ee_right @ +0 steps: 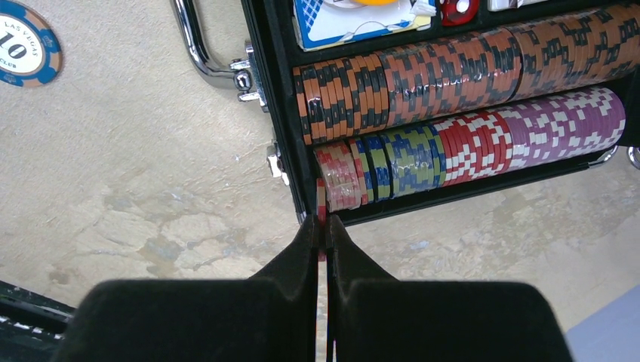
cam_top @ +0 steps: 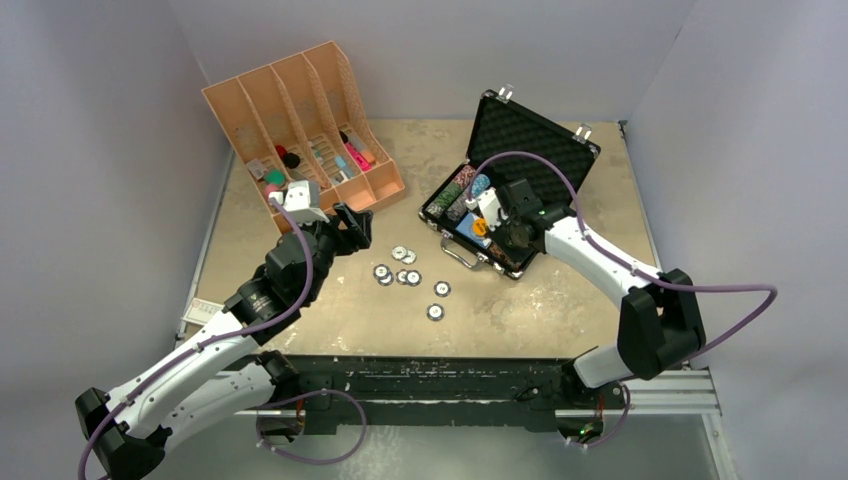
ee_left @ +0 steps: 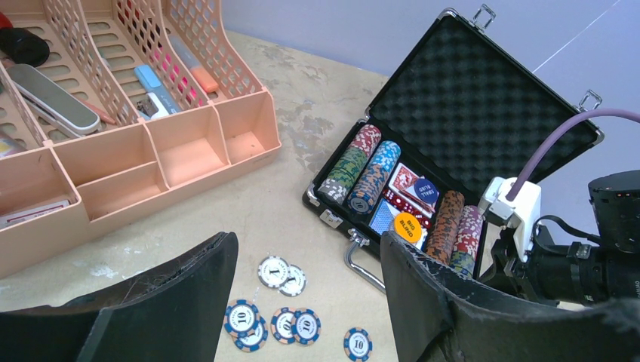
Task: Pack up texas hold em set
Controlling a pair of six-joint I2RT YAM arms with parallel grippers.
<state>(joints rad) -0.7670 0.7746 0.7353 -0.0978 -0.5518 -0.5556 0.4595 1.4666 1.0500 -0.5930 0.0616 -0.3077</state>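
Note:
The black briefcase [cam_top: 532, 135] lies open on the table, foam lid up, with rows of striped chips [ee_right: 468, 139], card decks [ee_left: 385, 217], a yellow button [ee_left: 407, 227] and a blue button [ee_left: 425, 189] inside. Several loose blue and white chips [cam_top: 410, 277] lie on the table in front of its silver handle [ee_right: 198, 53]. My left gripper [ee_left: 308, 249] is open and empty, above the loose chips [ee_left: 287, 320]. My right gripper [ee_right: 322, 222] is shut on a thin red-and-white chip [ee_right: 321, 207], held edge-on at the end of the case's nearest chip row.
The orange slotted organiser [cam_top: 300, 120] with pens and small items stands at the back left, close to my left gripper. Several loose blue chips lie left of the handle. Grey walls enclose the table on three sides.

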